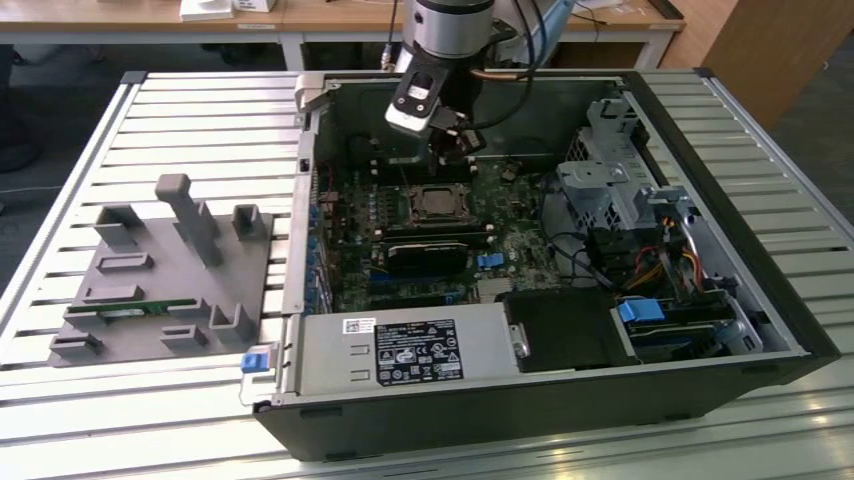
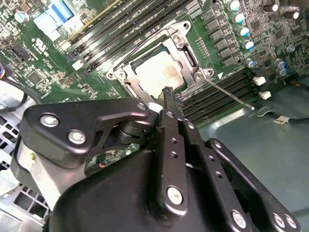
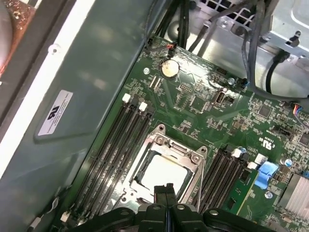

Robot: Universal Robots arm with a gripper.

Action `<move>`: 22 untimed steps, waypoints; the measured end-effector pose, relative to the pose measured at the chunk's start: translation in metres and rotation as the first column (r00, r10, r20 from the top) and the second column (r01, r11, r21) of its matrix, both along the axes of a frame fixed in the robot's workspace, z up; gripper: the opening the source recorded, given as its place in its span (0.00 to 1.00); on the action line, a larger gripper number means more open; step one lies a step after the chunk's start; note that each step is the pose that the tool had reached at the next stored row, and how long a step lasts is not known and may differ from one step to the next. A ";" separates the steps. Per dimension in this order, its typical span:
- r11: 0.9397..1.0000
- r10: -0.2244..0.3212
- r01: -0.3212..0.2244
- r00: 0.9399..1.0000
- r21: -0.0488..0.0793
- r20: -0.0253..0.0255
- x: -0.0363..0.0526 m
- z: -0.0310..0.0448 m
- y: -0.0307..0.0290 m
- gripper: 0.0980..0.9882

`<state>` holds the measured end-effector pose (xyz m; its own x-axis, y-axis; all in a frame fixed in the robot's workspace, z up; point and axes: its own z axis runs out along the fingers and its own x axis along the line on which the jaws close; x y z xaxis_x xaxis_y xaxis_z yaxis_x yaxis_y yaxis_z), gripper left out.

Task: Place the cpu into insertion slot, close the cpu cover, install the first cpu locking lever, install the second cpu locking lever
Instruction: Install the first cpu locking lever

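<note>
Your arm (image 1: 449, 25) shows at the upper edge of the exterior view, with its silver-grey last segment pointing almost straight down. On the wrist below it sits a pale housing (image 1: 410, 100), on the side toward the exterior view's left. Under that hangs your tool (image 1: 454, 160), dark and pointing straight down. In both wrist views the tool's two black fingers (image 3: 159, 192) lie flat against each other with only a thin seam between them, and nothing is gripped. In the second wrist view the black linkage bars (image 2: 171, 154), studded with silver screws, fan out behind the fingertips from the broad black tool body (image 2: 96, 203).
</note>
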<state>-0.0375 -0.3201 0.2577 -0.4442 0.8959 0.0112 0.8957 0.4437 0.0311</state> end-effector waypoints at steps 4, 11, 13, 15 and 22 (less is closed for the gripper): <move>1.000 0.026 -0.026 1.000 0.000 0.000 0.0000 0.0000 0.0000 0.01; 0.997 0.072 -0.072 0.997 0.000 0.000 0.0000 0.0000 0.0000 0.01; 0.996 0.085 -0.085 0.996 0.000 0.000 0.0000 0.0000 0.0000 0.01; 0.995 0.097 -0.097 0.995 0.000 0.000 0.0000 0.0000 0.0000 0.01; 0.988 0.153 -0.153 0.988 0.000 0.000 0.0000 0.0000 -0.0001 0.01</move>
<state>-0.0375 -0.3202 0.2577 -0.5758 0.8175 0.0112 0.8174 0.5752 0.0312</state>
